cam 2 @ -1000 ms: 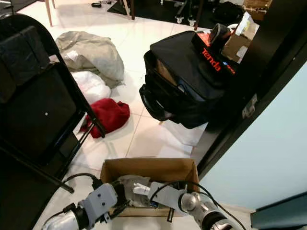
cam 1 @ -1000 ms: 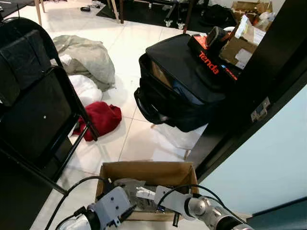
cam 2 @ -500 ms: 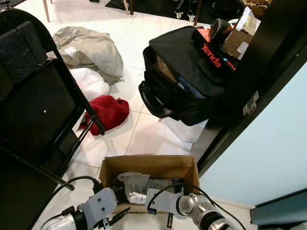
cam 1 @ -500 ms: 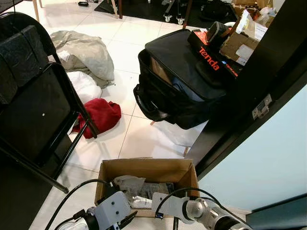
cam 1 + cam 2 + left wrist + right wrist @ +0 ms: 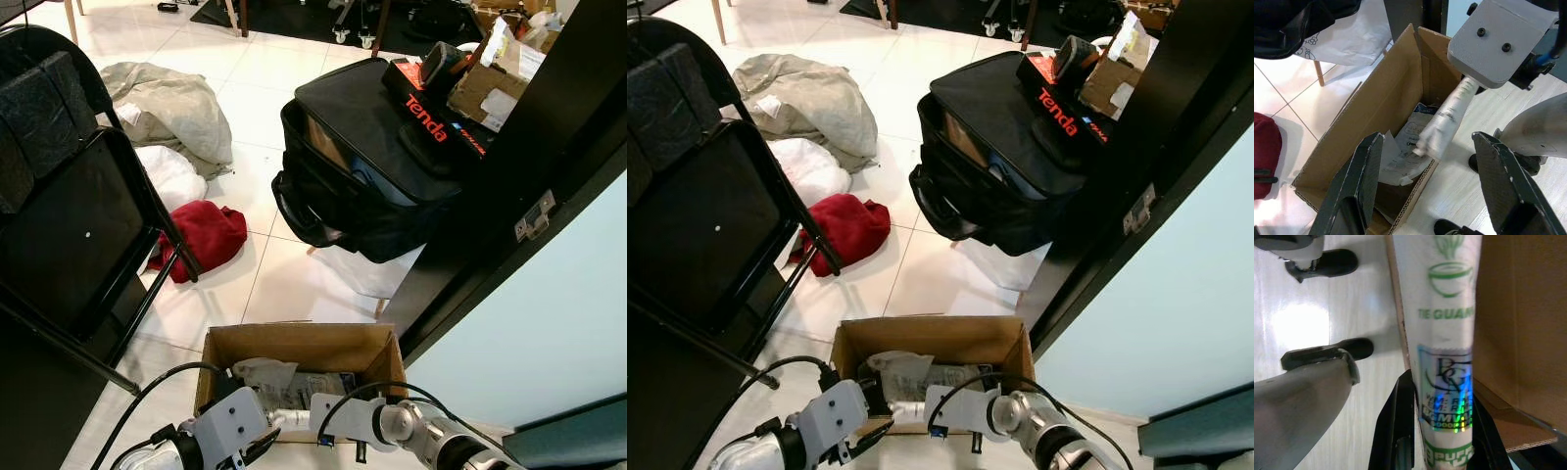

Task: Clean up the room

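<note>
One packet (image 5: 1447,357) between right fingers (image 5: 1393,431)

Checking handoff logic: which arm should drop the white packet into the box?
Right. The right gripper is shut on the white packet, already held over the cardboard box. The left gripper is open and empty beside it.

Both head cameras look steeply down from above at the open brown cardboard box (image 5: 299,350) on the pale tiled floor (image 5: 284,284). Each wrist camera peers close along its own fingers at that same box.
</note>
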